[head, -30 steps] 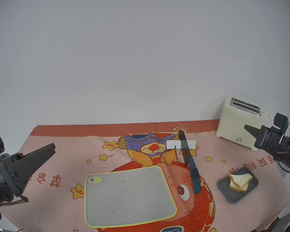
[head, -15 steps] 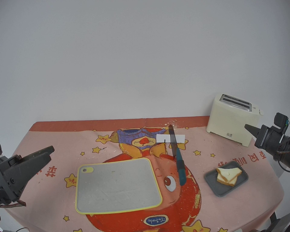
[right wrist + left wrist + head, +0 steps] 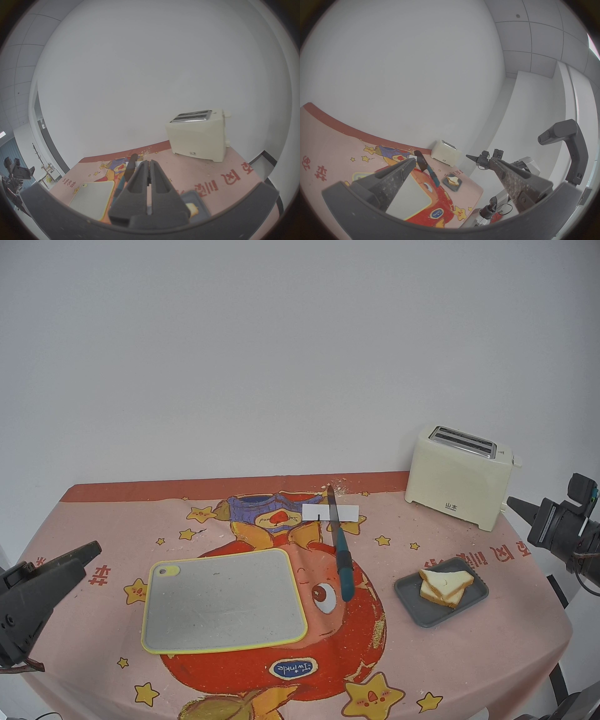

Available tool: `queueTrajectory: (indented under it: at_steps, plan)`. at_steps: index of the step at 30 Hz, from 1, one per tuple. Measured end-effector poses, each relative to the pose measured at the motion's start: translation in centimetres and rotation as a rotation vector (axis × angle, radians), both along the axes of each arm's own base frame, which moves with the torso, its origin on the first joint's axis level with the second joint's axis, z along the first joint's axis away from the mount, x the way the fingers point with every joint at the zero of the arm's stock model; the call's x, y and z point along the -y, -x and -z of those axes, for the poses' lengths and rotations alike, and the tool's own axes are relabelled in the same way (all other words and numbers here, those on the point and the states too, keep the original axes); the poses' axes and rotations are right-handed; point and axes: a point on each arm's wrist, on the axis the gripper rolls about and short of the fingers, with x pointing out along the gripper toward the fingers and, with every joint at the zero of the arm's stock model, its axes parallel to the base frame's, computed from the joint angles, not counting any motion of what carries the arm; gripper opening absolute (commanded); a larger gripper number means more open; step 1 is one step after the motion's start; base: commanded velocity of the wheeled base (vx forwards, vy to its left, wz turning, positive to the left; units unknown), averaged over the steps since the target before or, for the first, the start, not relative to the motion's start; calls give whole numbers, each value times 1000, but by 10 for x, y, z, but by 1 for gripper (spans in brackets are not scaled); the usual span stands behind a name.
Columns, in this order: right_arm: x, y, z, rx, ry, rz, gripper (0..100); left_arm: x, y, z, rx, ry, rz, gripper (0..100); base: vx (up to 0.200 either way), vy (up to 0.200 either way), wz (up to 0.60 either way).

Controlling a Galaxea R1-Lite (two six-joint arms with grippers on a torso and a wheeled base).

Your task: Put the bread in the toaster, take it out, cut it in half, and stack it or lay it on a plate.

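Found pale triangular bread halves (image 3: 447, 585) stacked on dark grey rectangular plate (image 3: 415, 610), near right; judged task finished. Hence saw left gripper (image 3: 452, 160) spread wide, right gripper (image 3: 149, 165) pinched closed, both parked empty.

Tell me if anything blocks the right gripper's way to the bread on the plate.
Nothing visible does. The right gripper hangs shut at the right edge of the tablecloth. The bread lies stacked on the grey plate, nearer the middle, with only bare cloth between them. The toaster stands farther back, off that line.
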Motion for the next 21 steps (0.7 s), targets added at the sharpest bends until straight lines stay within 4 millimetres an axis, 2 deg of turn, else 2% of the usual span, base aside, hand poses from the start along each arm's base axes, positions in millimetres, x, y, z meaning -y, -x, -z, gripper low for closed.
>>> queueTrajectory:
  at_steps: [17, 21]
  plan:
    - [0, 0, 0, 0, 3, 2, 0, -3, 6, 2, 21, 2, -3, 100, 0, 200, 0]
    - [2, 3, -1, 14, 27, 10, 0, -7, 14, 2, 54, 7, -11, 100, 0, 0, 0]
